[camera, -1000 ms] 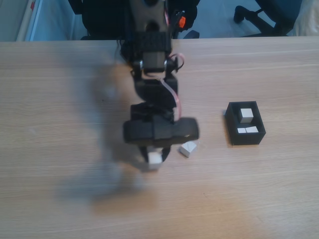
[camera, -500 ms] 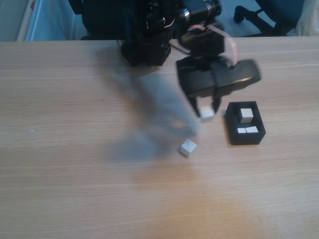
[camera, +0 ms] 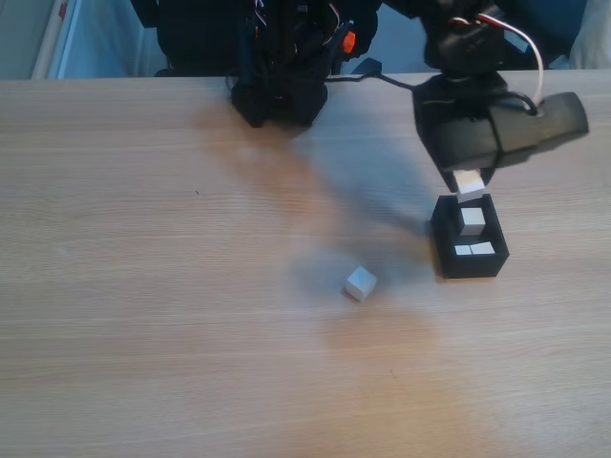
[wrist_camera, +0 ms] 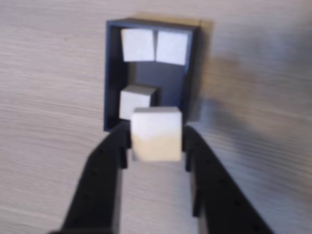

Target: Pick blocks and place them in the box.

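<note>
In the fixed view my gripper (camera: 469,186) hangs just above the far end of the black box (camera: 442,239), shut on a white block (camera: 469,184). The wrist view has the same held block (wrist_camera: 156,133) clamped between the two black fingers (wrist_camera: 108,156), right over the near wall of the box (wrist_camera: 194,68). Three white blocks lie inside the box: two side by side at the end away from my gripper and one nearer (wrist_camera: 136,99) it. One more white block (camera: 360,282) rests loose on the table, left of the box.
The arm's black base (camera: 282,91) stands at the table's far edge. An office chair base (camera: 496,29) is on the floor behind the wooden table (camera: 143,286).
My gripper has swung right from the table's middle, carrying the white block up and over to the box. The loose block and the three in the box have stayed put.
</note>
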Robot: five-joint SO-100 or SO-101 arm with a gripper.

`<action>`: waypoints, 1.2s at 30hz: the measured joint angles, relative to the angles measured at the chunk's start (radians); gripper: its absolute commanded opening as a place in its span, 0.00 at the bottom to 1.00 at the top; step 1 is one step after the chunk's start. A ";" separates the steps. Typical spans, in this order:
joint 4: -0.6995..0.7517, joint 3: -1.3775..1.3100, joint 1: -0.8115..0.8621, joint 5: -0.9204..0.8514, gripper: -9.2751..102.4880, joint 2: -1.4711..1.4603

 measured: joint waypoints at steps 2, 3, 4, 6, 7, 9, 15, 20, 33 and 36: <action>0.000 -0.017 -0.003 0.015 0.13 -0.026; 0.000 -0.023 0.000 0.021 0.13 -0.034; 0.000 -0.029 -0.003 0.029 0.14 -0.043; 0.000 -0.038 -0.011 0.037 0.15 -0.057; 0.000 -0.040 -0.018 0.043 0.16 -0.061; 0.000 -0.041 -0.026 0.052 0.21 -0.063; 0.011 -0.041 -0.015 0.063 0.23 -0.063; 0.035 -0.041 -0.003 0.063 0.19 -0.063; 0.048 0.276 0.270 -0.023 0.24 0.140; 0.038 0.322 0.302 -0.014 0.27 0.153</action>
